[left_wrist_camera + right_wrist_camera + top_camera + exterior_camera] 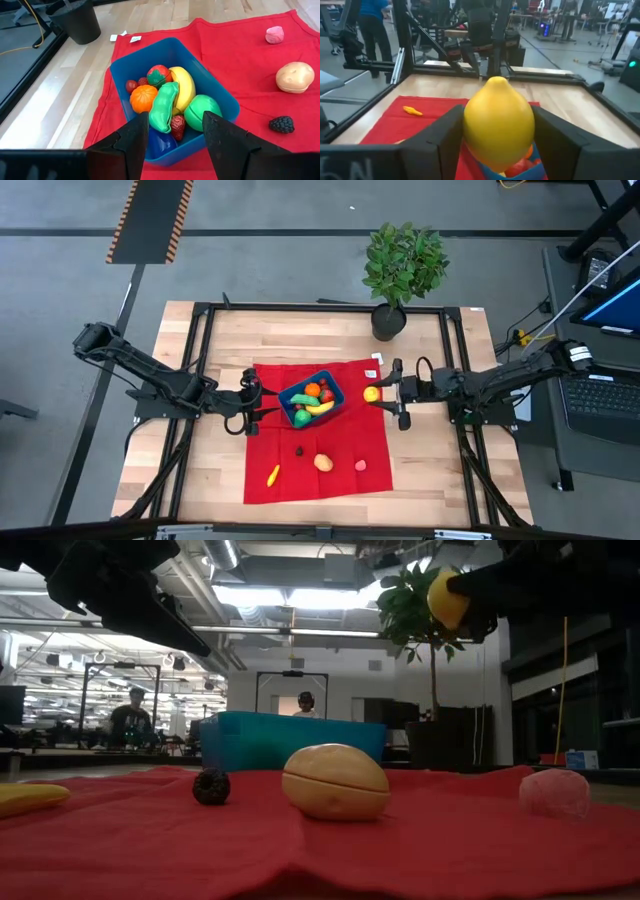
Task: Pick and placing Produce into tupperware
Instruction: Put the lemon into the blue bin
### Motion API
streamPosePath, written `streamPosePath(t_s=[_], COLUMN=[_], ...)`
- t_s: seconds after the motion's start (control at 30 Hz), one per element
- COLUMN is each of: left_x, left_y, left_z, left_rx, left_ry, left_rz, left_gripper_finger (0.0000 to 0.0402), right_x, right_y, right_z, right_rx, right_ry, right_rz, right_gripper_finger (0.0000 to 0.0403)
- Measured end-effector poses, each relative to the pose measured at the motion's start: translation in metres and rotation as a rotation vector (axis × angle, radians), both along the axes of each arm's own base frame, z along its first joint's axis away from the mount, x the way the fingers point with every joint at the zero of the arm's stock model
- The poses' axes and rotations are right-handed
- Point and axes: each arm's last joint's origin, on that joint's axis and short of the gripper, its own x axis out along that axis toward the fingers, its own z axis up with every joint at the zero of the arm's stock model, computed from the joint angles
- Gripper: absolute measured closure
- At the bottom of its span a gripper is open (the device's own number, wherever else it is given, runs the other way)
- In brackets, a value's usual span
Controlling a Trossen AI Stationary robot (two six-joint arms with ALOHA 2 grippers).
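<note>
Your right gripper (pixel 385 393), clamped on the lemon (pixel 371 393), has open cloth (pixel 350 435) between it and the tupperware (pixel 331 380). The tupperware is heaped with produce (pixel 170 100), and the left gripper (pixel 262 402) crowds its far rim.

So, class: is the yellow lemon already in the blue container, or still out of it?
Out. The right gripper holds the lemon in the air, beside the blue container, not yet over it; other produce already lies inside.

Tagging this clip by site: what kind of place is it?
Probably a robotics lab or open workshop: metal-framed workbench, exposed ceiling ducts and strip lights, more framed rigs and people at stations behind.
</note>
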Motion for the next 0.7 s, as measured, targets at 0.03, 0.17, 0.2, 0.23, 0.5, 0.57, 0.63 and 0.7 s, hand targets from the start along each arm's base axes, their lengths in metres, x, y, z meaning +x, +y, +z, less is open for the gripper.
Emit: streamPosePath(t_s=[0.03,0.17,0.2,0.23,0.5,0.57,0.63,0.7], left_x=[0.0,0.0,0.0,0.0,0.001,0.002,0.003,0.005], left_y=[0.0,0.0,0.0,0.0,0.004,0.006,0.008,0.01], left_z=[0.0,0.0,0.0,0.0,0.0,0.0,0.002,0.003], left_rx=[0.0,0.0,0.0,0.0,-0.001,-0.001,-0.006,-0.013], left_ry=[-0.001,0.0,0.0,0.0,-0.003,-0.005,-0.018,-0.038], left_rz=[0.0,0.0,0.0,0.0,0.021,0.032,0.046,0.059], left_gripper_finger=[0.0223,0.0223,0.0223,0.0223,0.0223,0.0223,0.0223,0.0223], right_x=[0.0,0.0,0.0,0.0,0.0,0.0,0.0,0.0], right_y=[0.0,-0.001,-0.002,-0.002,-0.003,-0.003,-0.004,-0.004], right_z=[0.0,0.001,0.0,0.0,0.0,0.0,0.0,0.0], right_rx=[-0.009,-0.035,-0.036,-0.037,-0.041,-0.04,-0.041,-0.041], right_ry=[-0.001,-0.002,-0.001,-0.001,0.001,0.002,0.005,0.006], right_rz=[-0.002,-0.034,-0.052,-0.064,-0.089,-0.108,-0.12,-0.122], right_gripper_finger=[0.0193,0.0192,0.019,0.0188,0.0195,0.0195,0.0195,0.0195])
